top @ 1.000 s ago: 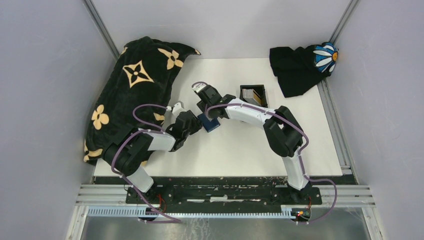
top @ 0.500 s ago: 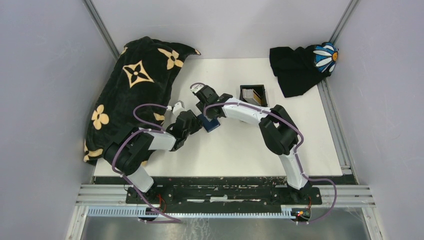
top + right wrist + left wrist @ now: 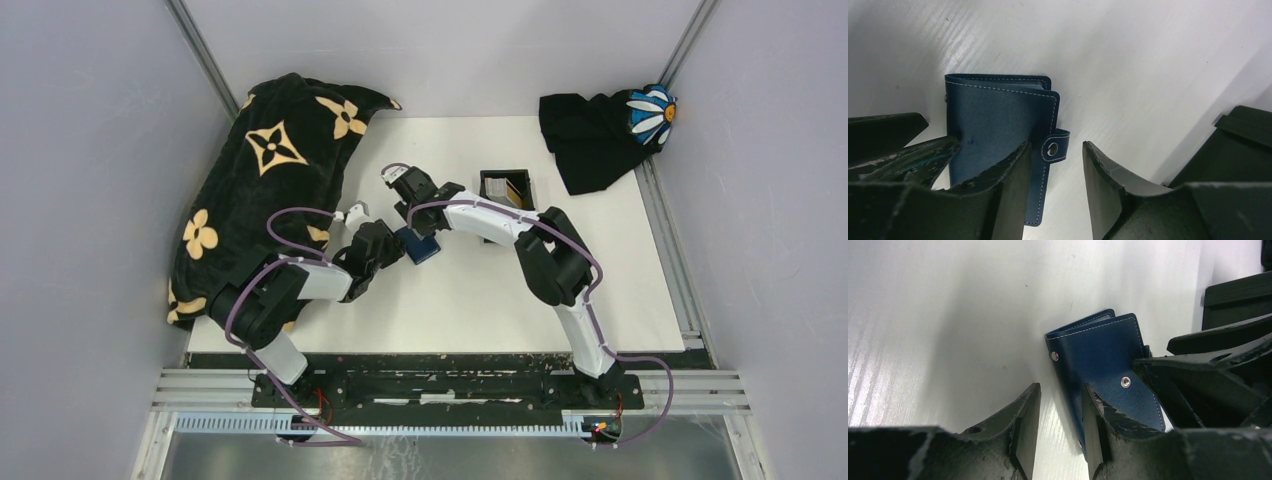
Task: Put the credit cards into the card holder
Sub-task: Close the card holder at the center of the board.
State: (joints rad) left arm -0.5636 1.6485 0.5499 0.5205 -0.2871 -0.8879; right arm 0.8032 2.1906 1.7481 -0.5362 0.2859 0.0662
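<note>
White worktop (image 3: 500, 290) bears the card holder (image 3: 421, 247) between the left end effector (image 3: 1060, 395) and right end effector (image 3: 1057, 156), both part-open and empty; opening it seems in hand, next pinching its snap tab (image 3: 1052, 147), with the credit cards (image 3: 511, 190) lying in the black tray (image 3: 491, 177).

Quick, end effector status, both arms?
Left end effector: open, empty, at the blue wallet's edge.
Right end effector: open, empty, aimed at the wallet's snap tab.
</note>
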